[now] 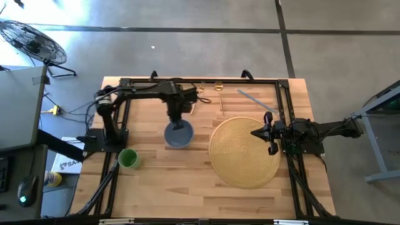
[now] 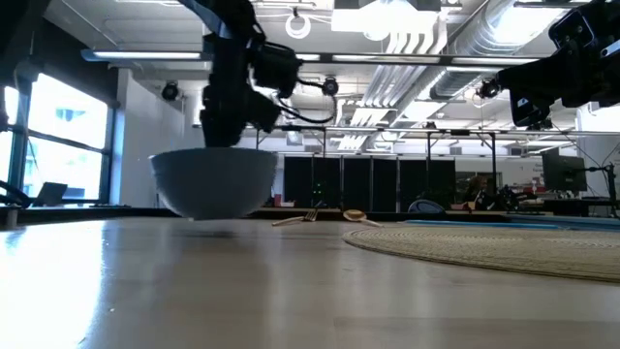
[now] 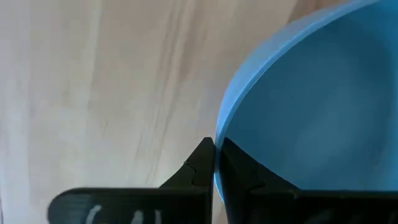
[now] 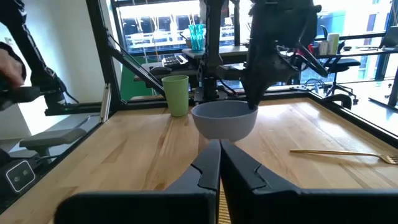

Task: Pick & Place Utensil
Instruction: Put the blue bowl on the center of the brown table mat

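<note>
Left hand point(image 3: 214, 163) is clamped on the rim of the blue round bowl point(image 1: 179, 134); step: bowl transfer, next a level set-down. Right hand point(image 4: 219, 163), fingers together, waits over the woven round placemat point(image 1: 245, 156).

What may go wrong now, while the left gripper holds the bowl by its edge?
The left gripper pinches only the thin rim of the blue bowl, so the bowl might tilt or slip out. In the low view the bowl seems just above the table; a drop could send it rolling toward the green cup or the round mat.
</note>
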Controlling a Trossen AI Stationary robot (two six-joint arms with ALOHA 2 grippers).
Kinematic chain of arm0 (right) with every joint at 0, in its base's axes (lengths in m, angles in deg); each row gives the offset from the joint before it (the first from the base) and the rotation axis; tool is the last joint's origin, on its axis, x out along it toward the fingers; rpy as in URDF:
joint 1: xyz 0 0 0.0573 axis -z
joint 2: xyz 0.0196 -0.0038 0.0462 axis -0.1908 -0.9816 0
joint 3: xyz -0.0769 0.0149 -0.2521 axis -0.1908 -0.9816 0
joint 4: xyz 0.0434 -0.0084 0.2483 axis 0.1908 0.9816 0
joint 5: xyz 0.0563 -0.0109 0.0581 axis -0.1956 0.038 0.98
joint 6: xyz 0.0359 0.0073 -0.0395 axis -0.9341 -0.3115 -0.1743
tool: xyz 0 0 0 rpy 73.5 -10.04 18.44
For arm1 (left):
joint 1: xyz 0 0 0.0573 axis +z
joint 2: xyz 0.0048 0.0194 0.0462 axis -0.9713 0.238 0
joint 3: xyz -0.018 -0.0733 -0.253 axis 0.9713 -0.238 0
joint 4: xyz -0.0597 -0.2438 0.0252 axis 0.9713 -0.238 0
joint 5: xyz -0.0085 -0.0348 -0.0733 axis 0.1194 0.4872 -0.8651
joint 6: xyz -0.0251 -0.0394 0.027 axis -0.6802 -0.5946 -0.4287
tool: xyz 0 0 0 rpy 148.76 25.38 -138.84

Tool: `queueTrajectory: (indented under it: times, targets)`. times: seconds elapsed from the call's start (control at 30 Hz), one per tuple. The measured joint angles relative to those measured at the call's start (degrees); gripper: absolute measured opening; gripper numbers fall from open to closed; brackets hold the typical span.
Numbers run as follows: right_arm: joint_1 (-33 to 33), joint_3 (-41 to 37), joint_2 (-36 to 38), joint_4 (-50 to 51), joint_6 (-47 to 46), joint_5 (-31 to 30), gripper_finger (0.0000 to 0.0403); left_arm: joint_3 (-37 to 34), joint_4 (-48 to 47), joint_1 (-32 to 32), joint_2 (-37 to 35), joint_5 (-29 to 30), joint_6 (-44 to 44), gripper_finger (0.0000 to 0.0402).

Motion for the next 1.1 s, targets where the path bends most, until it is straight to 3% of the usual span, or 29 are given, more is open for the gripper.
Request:
queueTrajectory:
  times: [0.33,0.83,1.1]
  targets:
    - [0.0,0.0,0.0,0.1,0.0,0.0,0.0002,7.8,0.9,-3.1,9.1,-2.4,2.5,0.0014]
    - [0.0,0.0,0.0,0.0,0.0,0.0,0.0003,10.2,5.0,-3.7,9.7,-2.6,2.3,0.0028]
    - [0.0,0.0,0.0,0.0,0.0,0.0,0.0002,10.2,5.2,-3.7,9.6,-2.6,2.3,0.0076]
